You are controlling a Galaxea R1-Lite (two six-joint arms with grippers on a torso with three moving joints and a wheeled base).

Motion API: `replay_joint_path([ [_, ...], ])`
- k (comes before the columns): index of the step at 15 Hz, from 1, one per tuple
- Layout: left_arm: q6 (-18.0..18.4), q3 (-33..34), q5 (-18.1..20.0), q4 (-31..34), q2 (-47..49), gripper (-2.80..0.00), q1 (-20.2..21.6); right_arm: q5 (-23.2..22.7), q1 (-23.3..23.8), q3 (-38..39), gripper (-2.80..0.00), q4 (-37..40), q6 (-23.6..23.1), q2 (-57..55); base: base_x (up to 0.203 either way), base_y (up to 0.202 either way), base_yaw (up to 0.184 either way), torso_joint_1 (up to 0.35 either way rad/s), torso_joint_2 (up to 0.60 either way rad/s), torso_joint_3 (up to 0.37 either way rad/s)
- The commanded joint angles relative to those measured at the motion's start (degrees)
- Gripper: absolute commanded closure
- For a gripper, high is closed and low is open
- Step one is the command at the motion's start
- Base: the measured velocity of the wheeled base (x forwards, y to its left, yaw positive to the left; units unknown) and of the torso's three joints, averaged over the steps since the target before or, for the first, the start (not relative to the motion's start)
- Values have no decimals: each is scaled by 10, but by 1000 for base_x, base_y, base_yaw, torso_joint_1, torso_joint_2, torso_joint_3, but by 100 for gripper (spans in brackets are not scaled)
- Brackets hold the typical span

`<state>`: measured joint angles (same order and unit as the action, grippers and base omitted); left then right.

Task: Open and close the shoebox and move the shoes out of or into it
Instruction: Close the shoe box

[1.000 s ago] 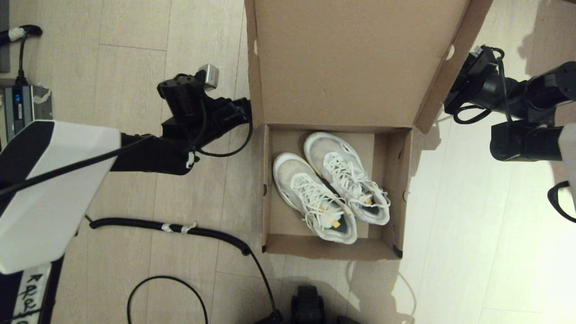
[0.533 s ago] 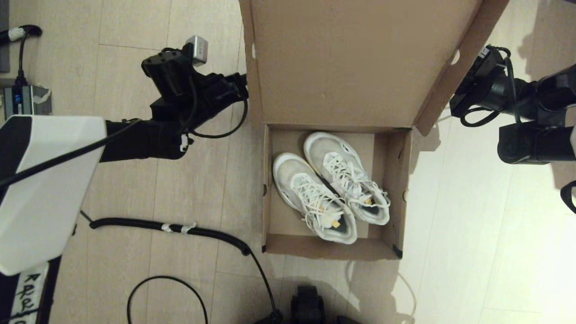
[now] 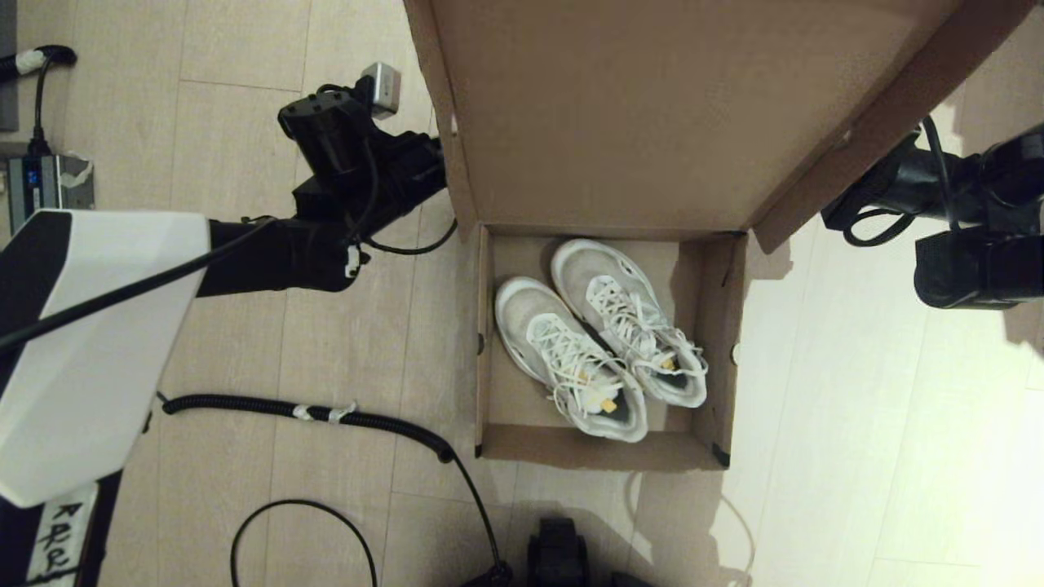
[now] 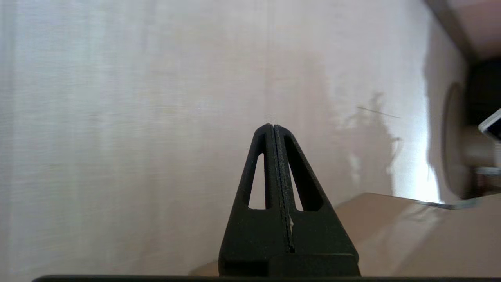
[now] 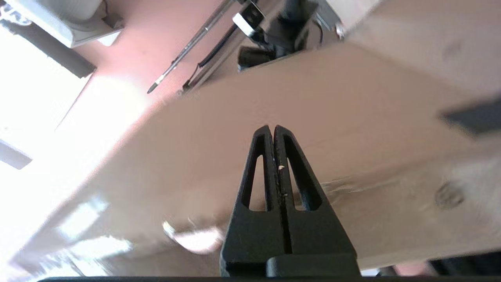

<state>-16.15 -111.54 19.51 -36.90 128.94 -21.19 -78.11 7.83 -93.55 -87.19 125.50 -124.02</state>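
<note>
- The shoebox (image 3: 489, 326) sits on the floor (image 3: 245, 342) with its lid (image 3: 652, 106) raised; the hinge runs along the far wall of the box.
- The shoes (image 3: 599, 338) lie side by side inside the box, toes toward the hinge, heels toward the near wall.
- The left gripper (image 4: 273, 127) is outside the left flap of the lid; its fingers are pressed together and hold nothing.
- The right gripper (image 5: 273, 128) is behind the right flap of the lid, fingers likewise pressed together and empty. The tips appear to rest on the lid's outer face, but contact cannot be confirmed.
- Handling, lid: thin cardboard, light and stiff across the panel, free to swing at the hinge. It likely buckles under a point load near a flap. Push on the broad outer face, both sides evenly, to avoid twisting it.
- Handling, shoes: light, with soft mesh uppers that yield under a pinch and loose laces that can snag. The firmest hold is probably the heel collar, nearest the box's near wall, or the thick sole edge.
</note>
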Motion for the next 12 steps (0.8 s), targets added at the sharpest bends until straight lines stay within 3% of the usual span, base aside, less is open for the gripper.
replay_joint_path([
  [1, -1, 1, 1, -4, 2, 0, -12, -8, 1, 39, 0, -5, 7, 31, 0, 0, 0, 0, 0, 0],
  [12, 1, 28, -2, -33, -49, 0, -50, -48, 7, 219, 0, -5, -16, 148, 0, 0, 0, 0, 0, 0],
])
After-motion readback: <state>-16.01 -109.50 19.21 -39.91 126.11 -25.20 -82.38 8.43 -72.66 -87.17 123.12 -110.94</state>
